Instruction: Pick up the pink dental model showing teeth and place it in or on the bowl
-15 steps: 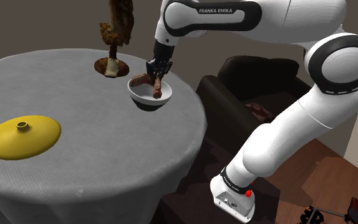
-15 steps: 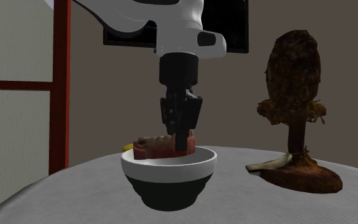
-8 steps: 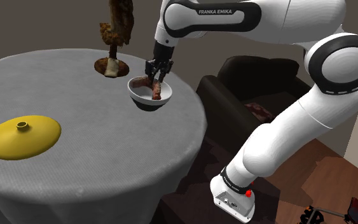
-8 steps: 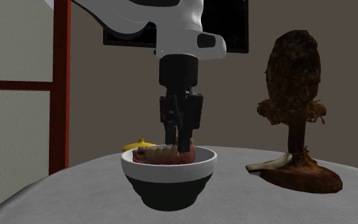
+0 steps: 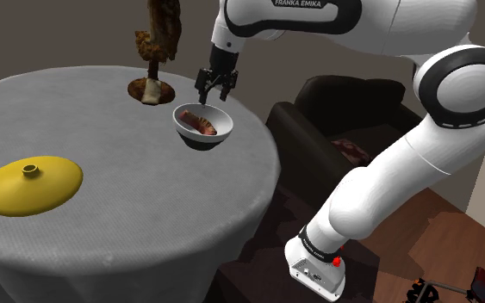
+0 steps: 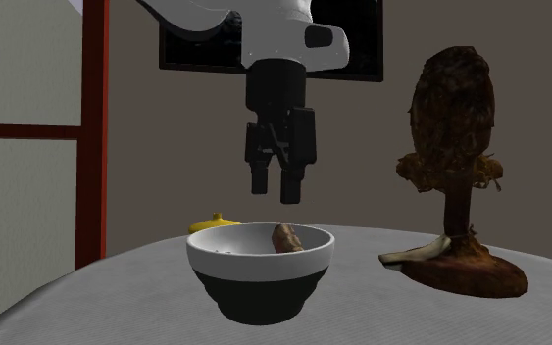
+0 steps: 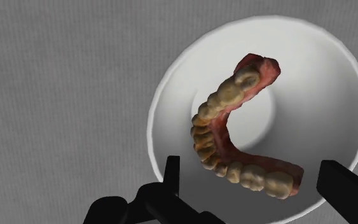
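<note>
ROBOT ARM OVER BOWL: The Franka arm's black gripper (image 6: pixel 276 191) hangs open above a bowl (image 6: pixel 215 257), its two fingers (image 6: pixel 260 178) spread apart and clasping nothing. Directly beneath it, clear of both fingertips, the pink dental model (image 7: pixel 204 130) lies inside the bowl. It is a horseshoe of yellowed teeth on reddish-pink gum, resting on the white inner surface. In the wrist view the model's arc lies in the span between the two fingers, touching neither. In the second exterior view a rounded end of the model shows just over the rim, under the gripper with a plain gap between them. The bowl is white inside, with a dark lower half outside, and stands on a round grey tabletop (image 5: pixel 128 189). Near the bowl, to one side of the gripper, a brown tree-like figure (image 6: pixel 455 147) stands upright on a brown base. Well apart from the gripper, across the tabletop, lies a yellow domed lid (image 5: pixel 30 183) with a small knob. Past the tabletop's edge, under the arm, sits a dark armchair (image 5: pixel 335 103).
</note>
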